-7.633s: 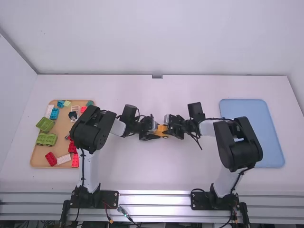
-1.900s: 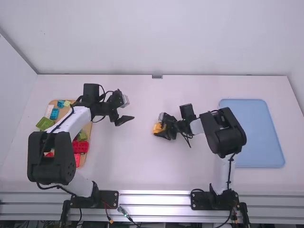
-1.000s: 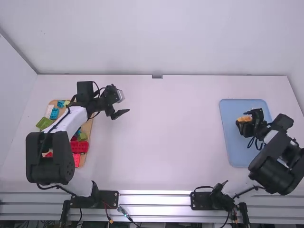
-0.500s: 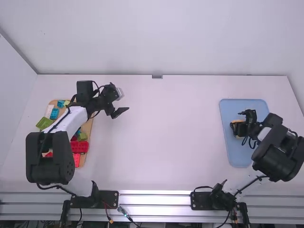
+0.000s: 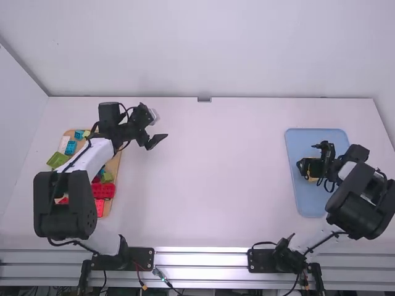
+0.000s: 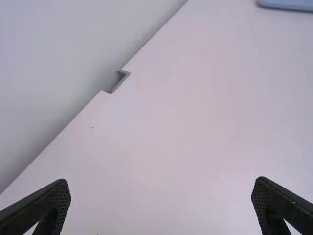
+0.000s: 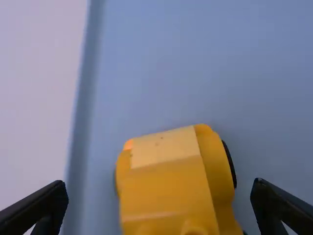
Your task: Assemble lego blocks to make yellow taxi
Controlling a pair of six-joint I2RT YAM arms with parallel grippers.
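both sets of jaws are spread open, and the yellow taxi (image 7: 166, 191) on the right-side blue tray (image 7: 195, 58) seems light, rigid, best gripped low by its sides.

Visible counts: yellow taxi (image 7: 166, 181), one; blue tray (image 5: 315, 137), one; tan tray (image 5: 115, 165), one; blocks, partly hidden: green (image 5: 58, 160), two; red (image 5: 103, 190), at least three; blue (image 5: 71, 148), two; white (image 5: 64, 143), one; pale yellow (image 5: 87, 134), one.

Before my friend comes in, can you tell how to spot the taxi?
On the white table, find the blue tray at the right. The taxi sits in it, between the open fingers of the right gripper. It is orange-yellow with a black wheel, while the tray is flat and blue and the gripper is black.
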